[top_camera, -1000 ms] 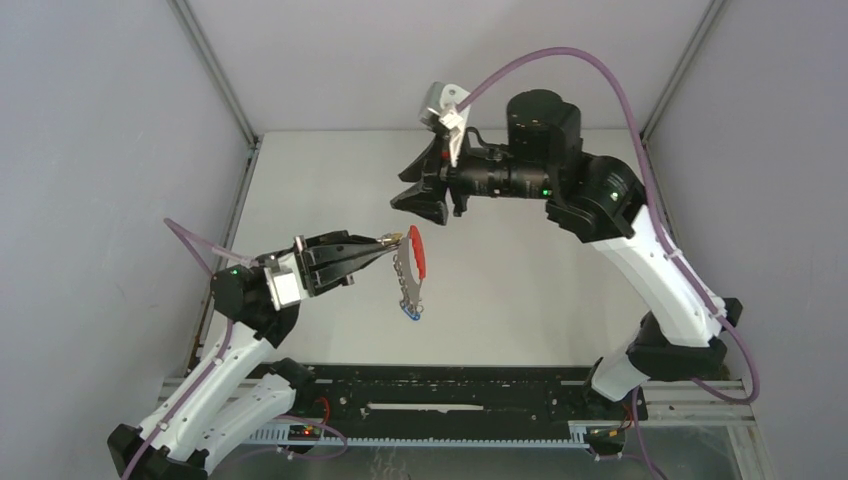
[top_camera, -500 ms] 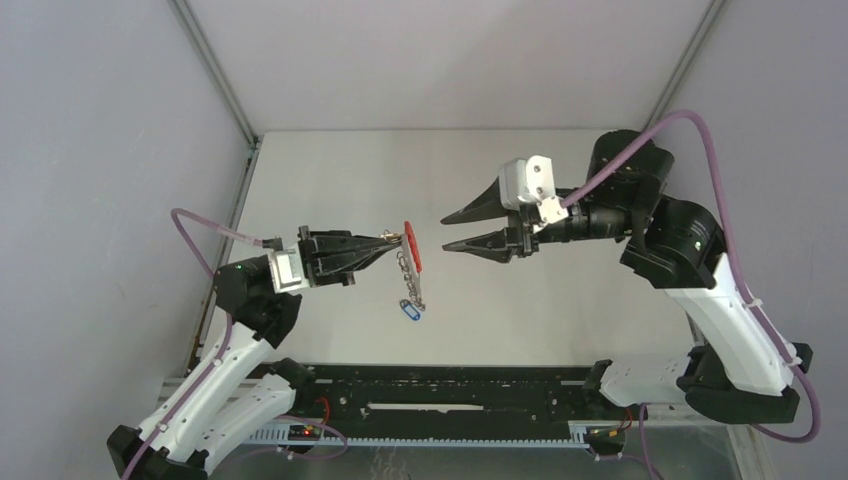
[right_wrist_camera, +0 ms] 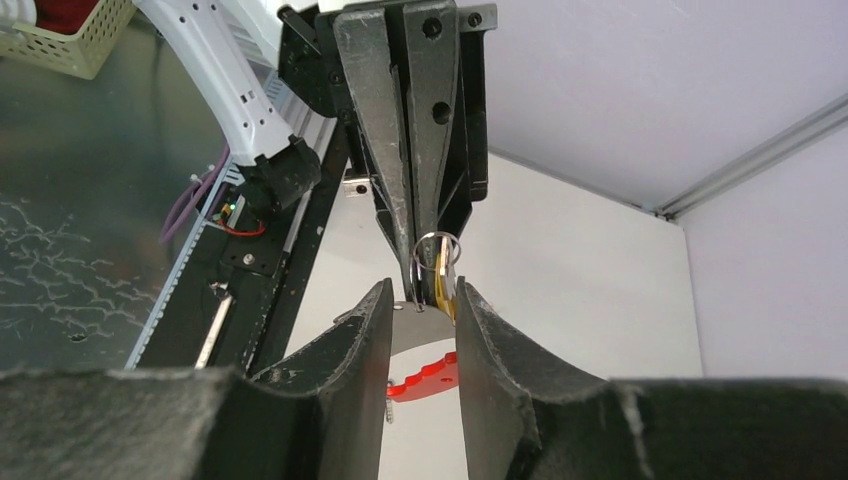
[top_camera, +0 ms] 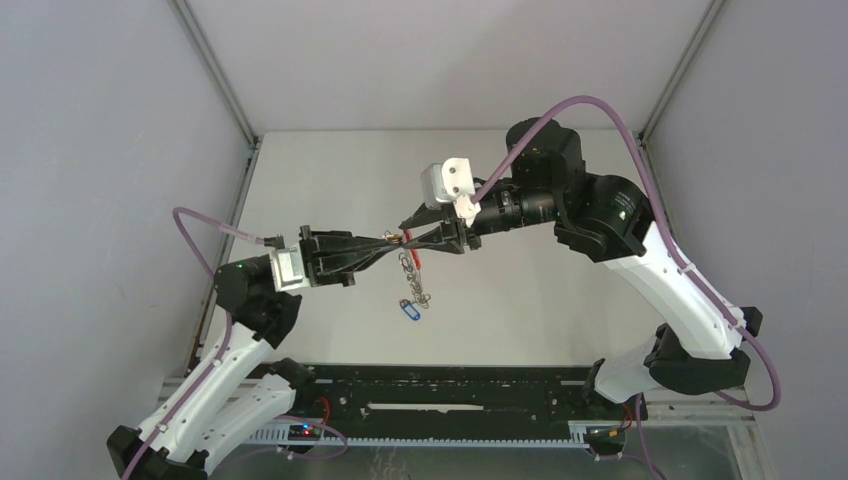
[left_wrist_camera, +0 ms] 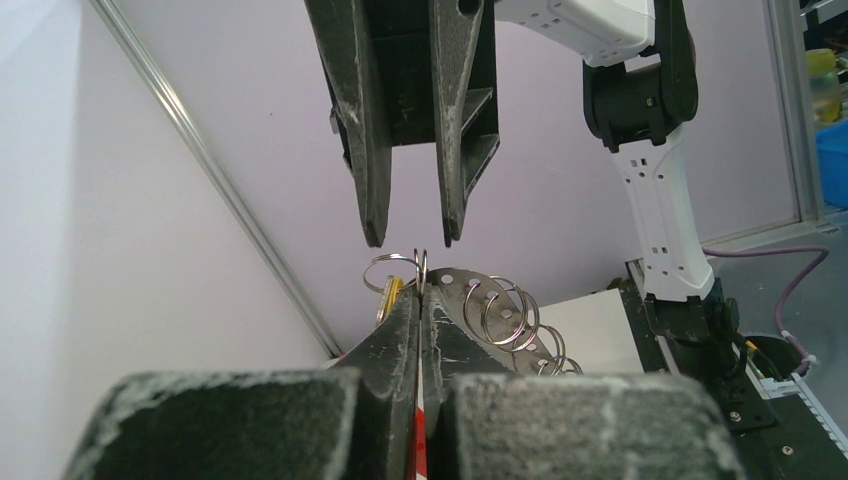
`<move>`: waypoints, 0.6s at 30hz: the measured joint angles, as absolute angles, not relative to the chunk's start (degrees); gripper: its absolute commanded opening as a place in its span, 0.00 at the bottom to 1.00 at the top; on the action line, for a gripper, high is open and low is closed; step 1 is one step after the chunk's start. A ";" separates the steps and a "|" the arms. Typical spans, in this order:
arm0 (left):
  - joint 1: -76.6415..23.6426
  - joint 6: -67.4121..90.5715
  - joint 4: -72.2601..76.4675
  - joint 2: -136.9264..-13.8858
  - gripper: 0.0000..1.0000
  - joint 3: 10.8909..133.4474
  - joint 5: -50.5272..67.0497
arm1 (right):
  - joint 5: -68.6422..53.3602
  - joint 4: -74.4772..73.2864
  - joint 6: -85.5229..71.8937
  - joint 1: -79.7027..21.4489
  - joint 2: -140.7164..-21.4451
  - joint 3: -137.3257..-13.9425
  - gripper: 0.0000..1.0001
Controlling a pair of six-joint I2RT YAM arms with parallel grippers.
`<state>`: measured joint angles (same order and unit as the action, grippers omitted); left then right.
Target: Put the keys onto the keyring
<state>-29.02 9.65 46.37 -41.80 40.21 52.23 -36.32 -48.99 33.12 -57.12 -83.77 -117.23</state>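
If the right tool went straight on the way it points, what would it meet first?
Likely the keyring, its top end pinched in the left tool, dead ahead of the right tool; the depth is unclear.

- The left gripper (top_camera: 388, 242) reaches in from the left, above the middle of the table (top_camera: 320, 180).
- The keyring (top_camera: 416, 280) is pinched at its top end between that gripper's fingers and hangs down from there over the table.
- A blue tag (top_camera: 408, 312) hangs at the keyring's lowest end; I cannot tell whether it touches the table.
- A small yellow piece (left_wrist_camera: 388, 298) sits at the top end, right beside the left fingertips.
- The right gripper (top_camera: 408, 232) comes in from the right, tip to tip with the left one, its fingers spread either side of the keyring's top end.
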 measured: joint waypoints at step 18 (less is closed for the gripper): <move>-29.02 9.63 46.11 -41.56 0.00 40.21 52.21 | -34.11 -50.15 34.44 -58.28 -83.77 -117.89 0.38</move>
